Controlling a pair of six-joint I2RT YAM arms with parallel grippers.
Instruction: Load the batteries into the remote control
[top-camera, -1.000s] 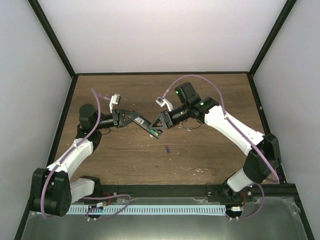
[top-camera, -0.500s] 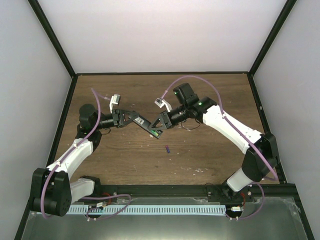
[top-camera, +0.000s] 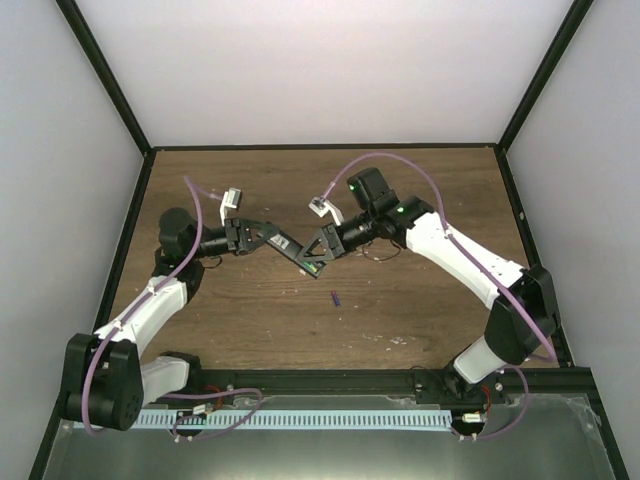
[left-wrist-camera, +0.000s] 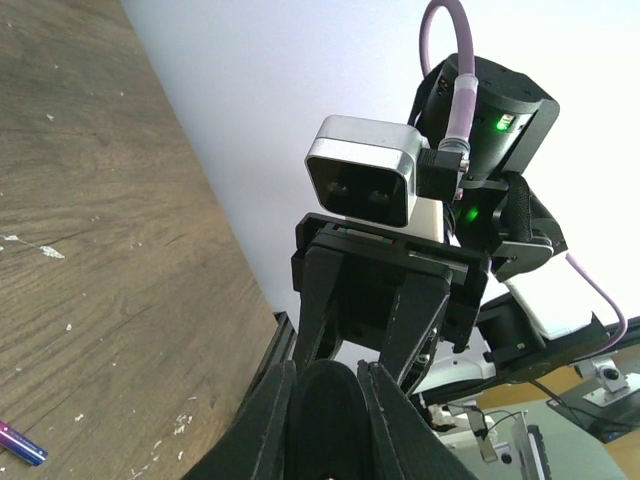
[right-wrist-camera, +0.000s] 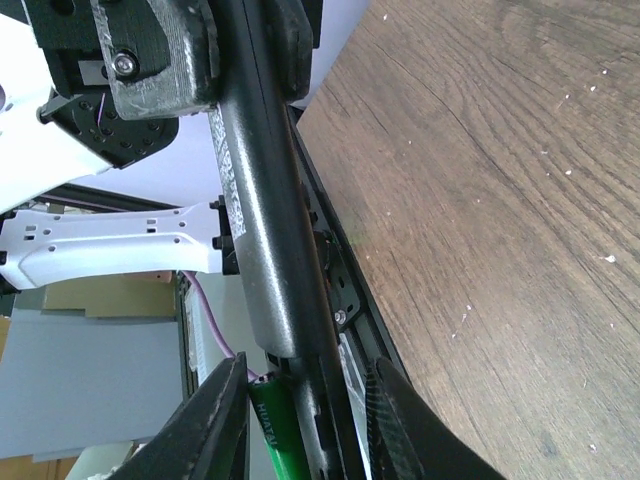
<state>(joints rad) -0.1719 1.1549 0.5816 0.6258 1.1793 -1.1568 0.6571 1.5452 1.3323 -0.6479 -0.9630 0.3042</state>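
Observation:
The slim black remote control (top-camera: 299, 254) is held above the table, between the two grippers. My left gripper (top-camera: 283, 243) is shut on its far end; in the left wrist view the remote (left-wrist-camera: 330, 425) fills the space between the fingers (left-wrist-camera: 268, 415). My right gripper (top-camera: 320, 252) is open, and its fingers (right-wrist-camera: 213, 425) straddle the remote's (right-wrist-camera: 262, 210) other end. The green battery (right-wrist-camera: 274, 440) lies in the remote's open compartment, against one right finger. The purple-blue battery (top-camera: 335, 297) lies loose on the table; it also shows in the left wrist view (left-wrist-camera: 20, 444).
The brown wooden table (top-camera: 420, 310) has white specks of debris (top-camera: 398, 340) near its front. A thin dark wire loop (top-camera: 378, 256) lies beside the right arm. A black frame rail (top-camera: 330, 376) runs along the near edge.
My right gripper has moved a little down and left along the remote's end, and the green battery still shows in the top view. The left arm and the purple-blue battery have not moved.

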